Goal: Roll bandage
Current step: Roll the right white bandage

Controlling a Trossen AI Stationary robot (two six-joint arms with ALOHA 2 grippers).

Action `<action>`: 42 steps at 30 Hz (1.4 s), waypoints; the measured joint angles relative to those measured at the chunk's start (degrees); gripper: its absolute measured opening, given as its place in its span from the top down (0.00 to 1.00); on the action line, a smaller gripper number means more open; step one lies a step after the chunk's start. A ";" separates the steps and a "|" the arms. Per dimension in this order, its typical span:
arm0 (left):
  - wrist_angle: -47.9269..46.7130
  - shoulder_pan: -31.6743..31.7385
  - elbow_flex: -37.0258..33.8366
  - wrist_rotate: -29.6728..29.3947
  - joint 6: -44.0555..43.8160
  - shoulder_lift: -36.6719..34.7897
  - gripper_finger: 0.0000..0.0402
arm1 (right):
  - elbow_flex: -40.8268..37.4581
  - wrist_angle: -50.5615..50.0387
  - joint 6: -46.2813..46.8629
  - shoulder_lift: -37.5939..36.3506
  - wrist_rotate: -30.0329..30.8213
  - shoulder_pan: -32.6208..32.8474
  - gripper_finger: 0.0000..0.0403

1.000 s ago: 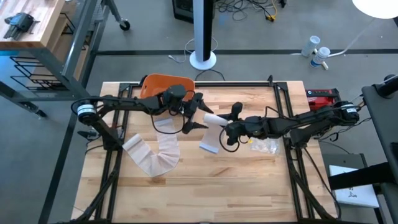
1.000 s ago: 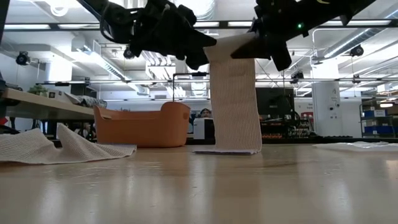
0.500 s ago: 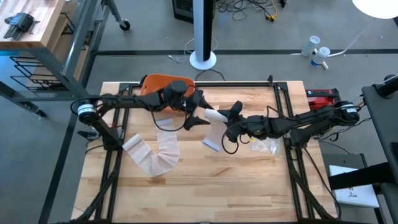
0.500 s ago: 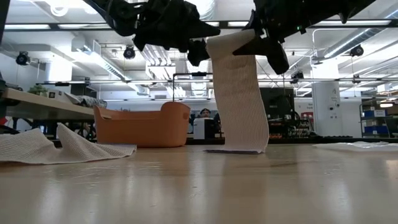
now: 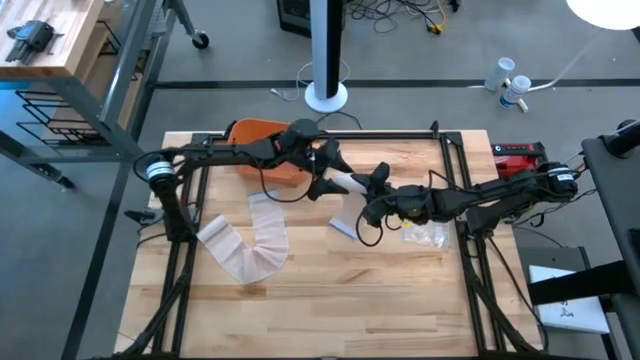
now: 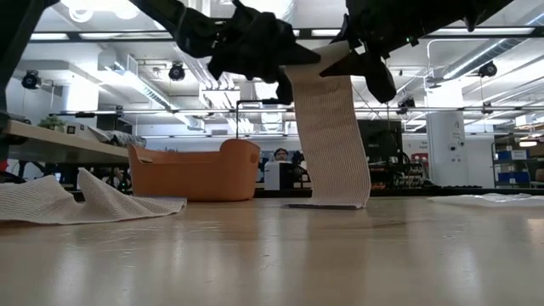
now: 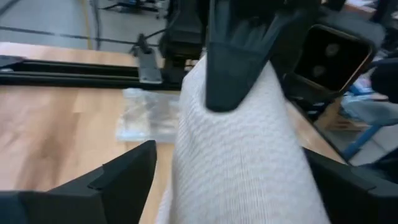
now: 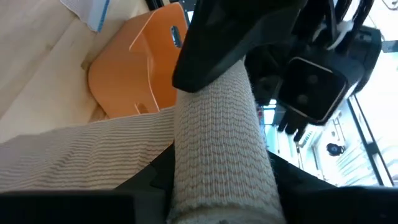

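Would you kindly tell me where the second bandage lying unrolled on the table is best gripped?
Probably at the free end of the loose bandage: it lies flat in a bent strip, so that end offers an edge to pinch from above, on the left arm's side.

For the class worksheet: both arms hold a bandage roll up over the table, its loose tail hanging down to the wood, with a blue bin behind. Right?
Not quite. The bin is orange, not blue, as the low view shows. The rest stands: both arms hold the bandage roll up, and its tail hangs to the table.
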 joint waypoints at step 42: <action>-23.39 1.43 7.79 -9.33 27.46 0.90 0.79 | 0.04 -12.56 69.30 -8.49 -6.43 1.90 0.24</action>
